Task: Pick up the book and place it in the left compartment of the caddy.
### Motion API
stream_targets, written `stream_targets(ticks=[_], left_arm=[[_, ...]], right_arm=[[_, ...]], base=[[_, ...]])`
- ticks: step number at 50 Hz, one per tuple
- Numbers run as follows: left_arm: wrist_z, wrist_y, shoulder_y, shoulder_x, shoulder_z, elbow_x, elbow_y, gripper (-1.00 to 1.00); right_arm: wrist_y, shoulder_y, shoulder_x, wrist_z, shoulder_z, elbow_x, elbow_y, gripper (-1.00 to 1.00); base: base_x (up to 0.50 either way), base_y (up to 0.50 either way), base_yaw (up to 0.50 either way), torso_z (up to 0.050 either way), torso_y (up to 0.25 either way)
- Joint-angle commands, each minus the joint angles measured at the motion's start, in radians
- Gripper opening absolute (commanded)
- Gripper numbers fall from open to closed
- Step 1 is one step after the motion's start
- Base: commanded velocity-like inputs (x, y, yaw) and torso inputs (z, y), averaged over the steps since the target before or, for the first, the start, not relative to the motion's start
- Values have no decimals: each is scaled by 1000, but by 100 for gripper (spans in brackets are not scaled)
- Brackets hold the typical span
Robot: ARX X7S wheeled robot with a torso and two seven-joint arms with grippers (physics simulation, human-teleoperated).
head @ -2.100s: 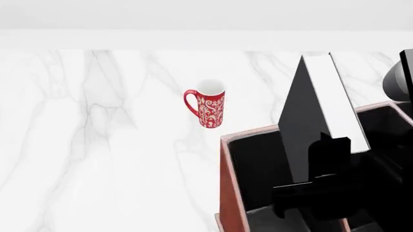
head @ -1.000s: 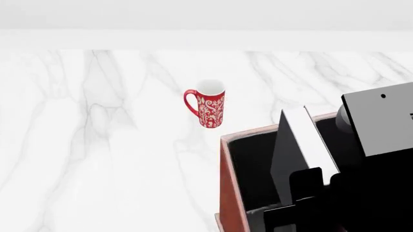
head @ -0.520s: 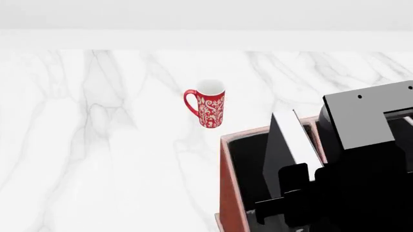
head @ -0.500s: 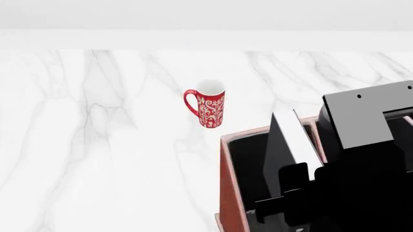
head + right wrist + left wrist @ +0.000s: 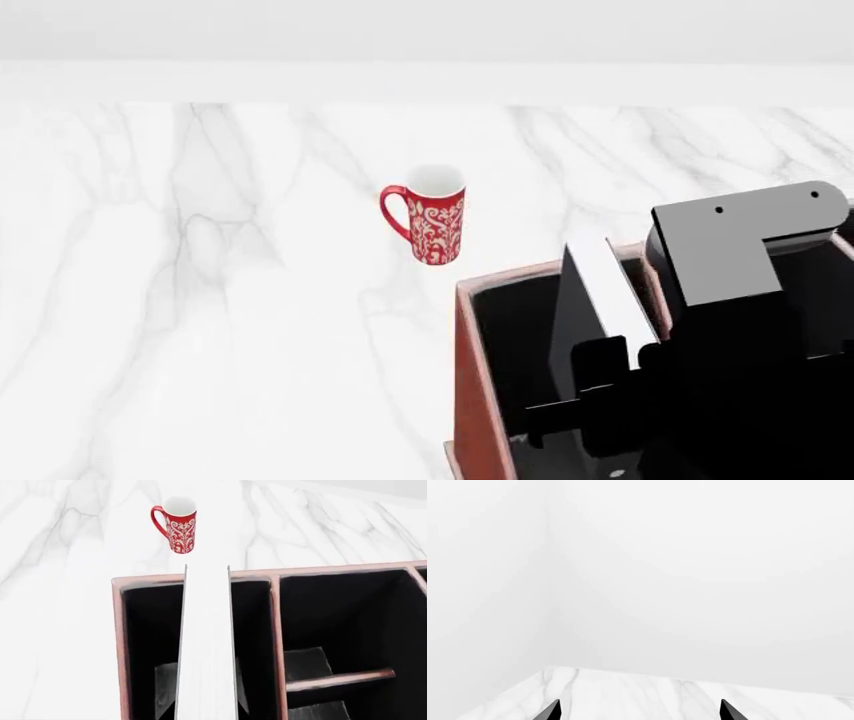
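The black book [image 5: 595, 298] with white page edges [image 5: 207, 645] stands on edge inside the caddy's [image 5: 462, 340] left compartment [image 5: 150, 630], its top above the reddish-brown rim. My right gripper [image 5: 622, 378] is shut on the book from above. In the right wrist view its dark fingers [image 5: 162, 686] flank the book low between the left wall and the divider [image 5: 275, 630]. My left gripper [image 5: 639, 713] is open and empty; only its two fingertips [image 5: 552, 711] show, over marble facing a white wall. It is out of the head view.
A red patterned mug [image 5: 427, 215] stands on the marble table [image 5: 200, 300] just beyond the caddy's far left corner; it also shows in the right wrist view [image 5: 177, 524]. The caddy's smaller divided sections [image 5: 340, 630] lie right of the divider. My right arm's grey block [image 5: 734, 245] hangs over the caddy.
My right gripper has carried the book down and slightly left, lowering it deeper into the caddy's left compartment. The mug has not moved.
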Motion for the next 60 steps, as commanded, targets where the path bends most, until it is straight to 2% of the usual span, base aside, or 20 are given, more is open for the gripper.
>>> stream_targets(ticks=[1, 25, 60], left_arm=[[-2, 2, 2, -2, -1, -2, 1, 100], [-5, 4, 4, -5, 1, -6, 3, 100], [-9, 11, 8, -10, 6, -7, 2, 100]], right_arm=[[-5, -13, -11, -62, 13, -95, 14, -100], [-64, -110, -7, -187, 6, -223, -7, -100], [-130, -209, 36, -206, 19, -259, -66, -100]], base=[[0, 0, 0, 0, 0], [0, 0, 0, 0, 1], [0, 0, 0, 0, 1]])
